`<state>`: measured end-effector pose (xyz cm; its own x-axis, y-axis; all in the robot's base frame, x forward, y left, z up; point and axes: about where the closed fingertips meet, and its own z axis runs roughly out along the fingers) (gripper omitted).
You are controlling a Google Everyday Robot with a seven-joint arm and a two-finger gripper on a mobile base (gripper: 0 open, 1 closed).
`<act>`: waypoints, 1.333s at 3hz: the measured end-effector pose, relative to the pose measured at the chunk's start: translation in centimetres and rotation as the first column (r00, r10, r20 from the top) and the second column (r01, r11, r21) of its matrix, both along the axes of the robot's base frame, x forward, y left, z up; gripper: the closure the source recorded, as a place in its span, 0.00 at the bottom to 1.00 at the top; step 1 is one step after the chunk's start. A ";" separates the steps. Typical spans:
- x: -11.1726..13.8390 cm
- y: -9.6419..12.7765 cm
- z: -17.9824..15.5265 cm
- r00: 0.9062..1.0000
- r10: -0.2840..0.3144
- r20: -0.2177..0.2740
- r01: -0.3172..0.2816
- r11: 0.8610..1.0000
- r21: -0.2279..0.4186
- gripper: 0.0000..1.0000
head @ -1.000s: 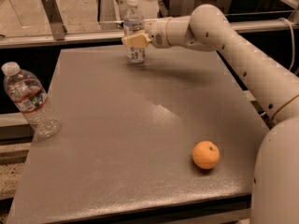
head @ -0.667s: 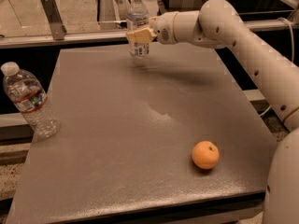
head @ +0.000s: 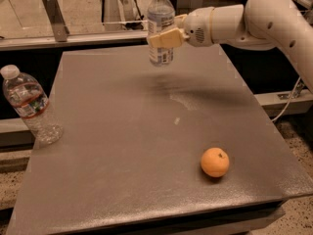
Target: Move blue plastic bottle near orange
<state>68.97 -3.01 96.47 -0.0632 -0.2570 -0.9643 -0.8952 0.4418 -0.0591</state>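
Big gray counter (head: 122, 180) across most of the frame, a bit scuffed, with a pale smear near the middle. Reaching in from the upper right, a chunky white arm (head: 264, 18), stretched leftward over the far edge of the counter.

Over at the left edge, a clear ribbed bottle (head: 29, 104) with a white cap and a red-banded label, standing on its base right by the counter's side, well apart from everything else.

Up at top center, the blue bottle (head: 161, 57): upright, white cap right at the top border, white label facing forward. Hanging in the air, not touching the counter, base clearly above the surface. Soft dark shadow spread on the counter below it and off to the right.

At the end of the arm, the gripper (head: 157, 38), right at the blue bottle's middle. Tan fingers (head: 168, 37) closed snug around the label, one across the front, the other hidden behind the bottle.

Last and smallest, the orange (head: 214, 162): round, dark stem dimple up top, sitting in the lower right part of the counter near the front edge. Well apart from the blue bottle, with most of the counter's depth between the two.
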 end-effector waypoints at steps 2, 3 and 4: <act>-4.4 -3.2 -1.6 0.996 0.039 -0.074 -0.041 0.999 -0.034 1.00; -6.4 -3.6 -2.1 0.994 0.072 -0.087 -0.075 0.996 -0.039 1.00; -10.4 -3.9 -2.3 0.989 0.117 -0.091 -0.120 0.993 -0.024 1.00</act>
<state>58.55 -6.90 94.12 -0.1157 -0.2954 -0.9483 -0.9433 0.3316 0.0118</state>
